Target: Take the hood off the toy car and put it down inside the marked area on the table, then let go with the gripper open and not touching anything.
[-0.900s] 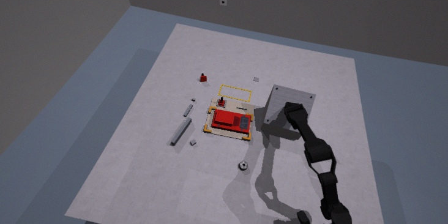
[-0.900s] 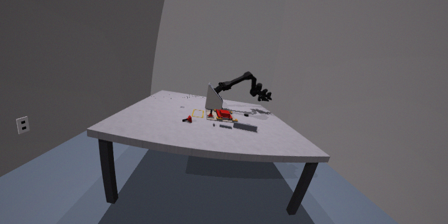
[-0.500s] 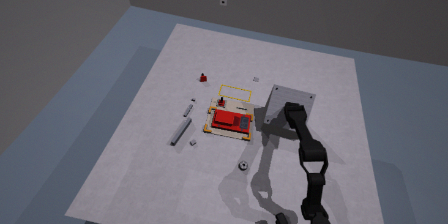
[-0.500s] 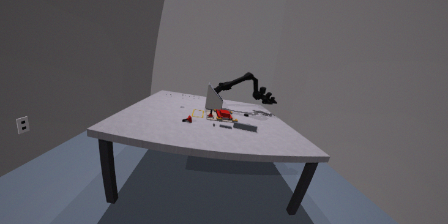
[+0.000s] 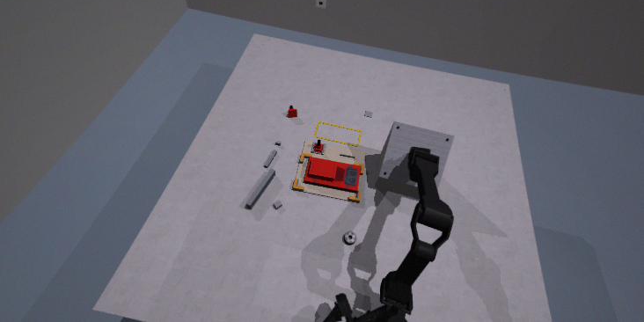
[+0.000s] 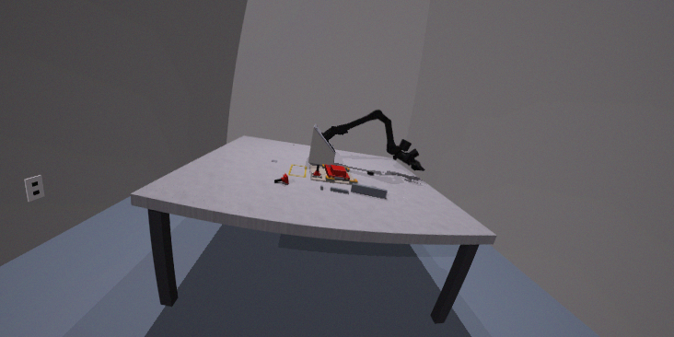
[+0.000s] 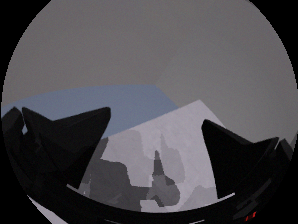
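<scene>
The red blocky toy car (image 5: 322, 168) (image 6: 337, 170), whose hood I cannot distinguish, sits on the beige board (image 5: 333, 153) (image 6: 317, 179) near the yellow-outlined area (image 5: 338, 134) (image 6: 297, 170) in top and exterior views, while the wrist view shows the black end effector (image 5: 334, 312) (image 6: 417, 165) (image 7: 158, 117) spread, holding nothing.

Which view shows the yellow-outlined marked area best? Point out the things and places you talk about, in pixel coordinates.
The top view: the outline of the marked area (image 5: 337, 144) (image 6: 297, 176) shows whole, well spread. Exterior has it small and foreshortened, in front of the slanted plate's side. Wrist doesn't show it.
</scene>
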`<action>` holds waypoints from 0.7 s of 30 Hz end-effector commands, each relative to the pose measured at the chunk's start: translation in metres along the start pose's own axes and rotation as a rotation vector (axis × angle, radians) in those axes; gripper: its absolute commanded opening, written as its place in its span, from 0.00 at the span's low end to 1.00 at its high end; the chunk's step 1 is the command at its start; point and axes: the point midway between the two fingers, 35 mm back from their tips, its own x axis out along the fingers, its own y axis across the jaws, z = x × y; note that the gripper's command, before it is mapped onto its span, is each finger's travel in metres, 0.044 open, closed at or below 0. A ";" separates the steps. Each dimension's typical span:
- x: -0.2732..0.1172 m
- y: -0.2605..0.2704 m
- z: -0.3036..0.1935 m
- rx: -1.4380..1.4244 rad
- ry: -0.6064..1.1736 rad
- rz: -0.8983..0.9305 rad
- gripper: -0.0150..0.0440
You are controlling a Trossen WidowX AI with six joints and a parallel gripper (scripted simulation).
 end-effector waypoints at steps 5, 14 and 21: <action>0.057 -0.074 -0.042 -0.229 0.141 0.007 1.00; 0.089 -0.178 -0.089 -0.351 0.353 -0.038 1.00; 0.088 -0.237 -0.117 -0.400 0.503 -0.064 1.00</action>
